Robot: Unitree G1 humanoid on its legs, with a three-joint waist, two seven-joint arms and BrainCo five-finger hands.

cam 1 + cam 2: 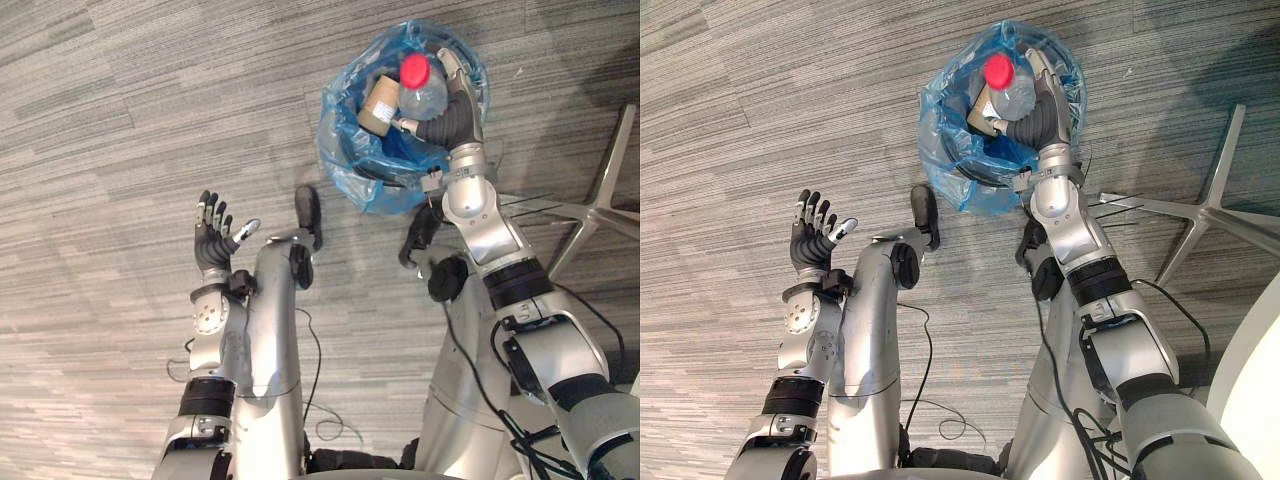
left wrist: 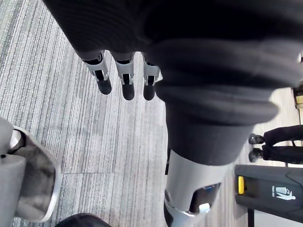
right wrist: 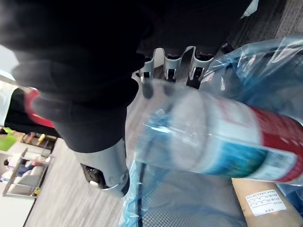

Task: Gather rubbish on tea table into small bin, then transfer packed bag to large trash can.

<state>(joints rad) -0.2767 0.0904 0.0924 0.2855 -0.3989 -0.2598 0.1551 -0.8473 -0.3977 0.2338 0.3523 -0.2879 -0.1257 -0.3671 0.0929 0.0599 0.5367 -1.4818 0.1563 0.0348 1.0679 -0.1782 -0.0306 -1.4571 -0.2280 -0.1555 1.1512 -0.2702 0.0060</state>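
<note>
Open carpet (image 1: pixel 120 120) around bin (image 1: pixel 352 165); right robot hand (image 1: pixel 456 108) round bottle (image 1: pixel 422 92), left robot hand (image 1: pixel 212 246) spread.

Blue bag (image 1: pixel 343 150), red-capped bottle (image 1: pixel 421 90)

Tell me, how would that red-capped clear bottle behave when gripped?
Probably light: the bottle looks see-through and empty. Its plastic walls may dent under the right hand. Being round and smooth, it could slip or roll.

Upper right, blue-bagged small bin (image 1: pixel 345 150) on grey carpet floor (image 1: pixel 120 120); inside, brown cardboard tube (image 1: pixel 378 105) left of red-capped clear plastic bottle (image 1: pixel 424 96).
</note>
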